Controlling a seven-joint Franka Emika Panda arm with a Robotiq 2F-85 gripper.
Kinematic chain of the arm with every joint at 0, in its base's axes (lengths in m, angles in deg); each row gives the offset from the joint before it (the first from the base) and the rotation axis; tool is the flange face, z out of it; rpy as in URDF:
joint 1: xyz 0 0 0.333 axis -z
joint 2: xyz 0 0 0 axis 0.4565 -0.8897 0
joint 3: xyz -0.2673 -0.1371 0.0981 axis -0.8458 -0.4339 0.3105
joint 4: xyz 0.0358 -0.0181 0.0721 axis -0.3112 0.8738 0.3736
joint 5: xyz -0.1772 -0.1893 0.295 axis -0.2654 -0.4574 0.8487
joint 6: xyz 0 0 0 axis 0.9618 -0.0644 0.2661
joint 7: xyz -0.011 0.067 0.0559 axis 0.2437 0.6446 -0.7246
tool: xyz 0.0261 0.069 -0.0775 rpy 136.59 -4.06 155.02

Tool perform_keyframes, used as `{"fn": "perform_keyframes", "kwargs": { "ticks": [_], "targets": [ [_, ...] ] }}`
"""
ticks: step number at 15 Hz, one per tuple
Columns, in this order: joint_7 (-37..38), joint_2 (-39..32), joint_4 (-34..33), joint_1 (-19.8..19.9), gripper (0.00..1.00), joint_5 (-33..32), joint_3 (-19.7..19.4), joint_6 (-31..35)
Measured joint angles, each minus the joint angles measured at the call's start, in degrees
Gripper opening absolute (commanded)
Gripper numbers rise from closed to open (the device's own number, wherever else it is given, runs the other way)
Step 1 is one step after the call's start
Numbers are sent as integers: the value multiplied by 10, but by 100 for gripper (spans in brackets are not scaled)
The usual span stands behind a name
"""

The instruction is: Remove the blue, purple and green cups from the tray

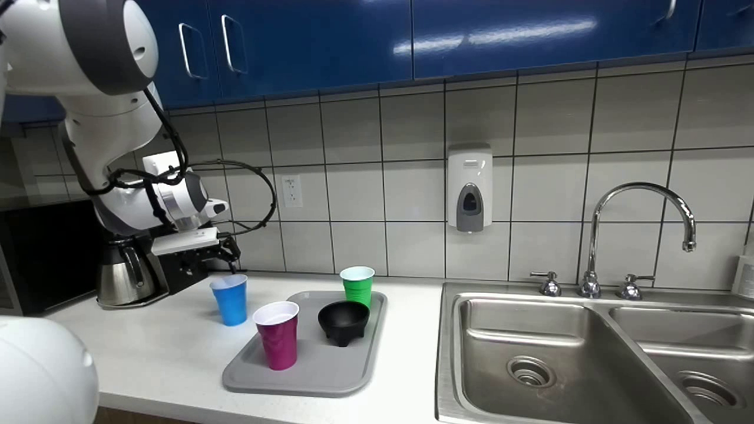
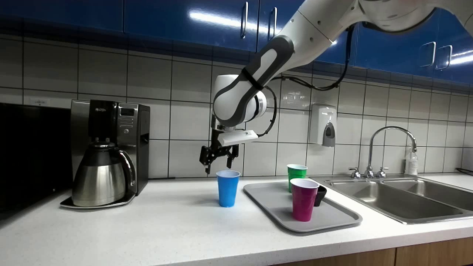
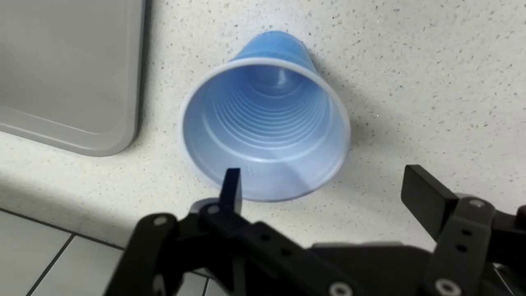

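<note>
On the worktop, just beside the gray tray, the blue plastic cup stands upright near the widely parted jaws; whether they touch it is hard to tell. The tray carries the purple cup, green cup and black footed bowl.

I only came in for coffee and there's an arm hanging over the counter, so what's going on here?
A robot arm is at work taking cups off the tray. The blue cup stands upright on the counter, apart from the tray, with the gripper open near its rim and not holding it. The purple cup and the green cup are on the tray along with a black bowl, so those two cups have yet to come off.
</note>
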Motion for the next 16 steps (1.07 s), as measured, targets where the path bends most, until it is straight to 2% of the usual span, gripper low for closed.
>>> {"fn": "perform_keyframes", "kwargs": {
  "ticks": [8,16],
  "targets": [
    [0,46,12,6,100,0,-7,-1],
    [10,99,61,22,100,0,-28,-8]
  ]
}}
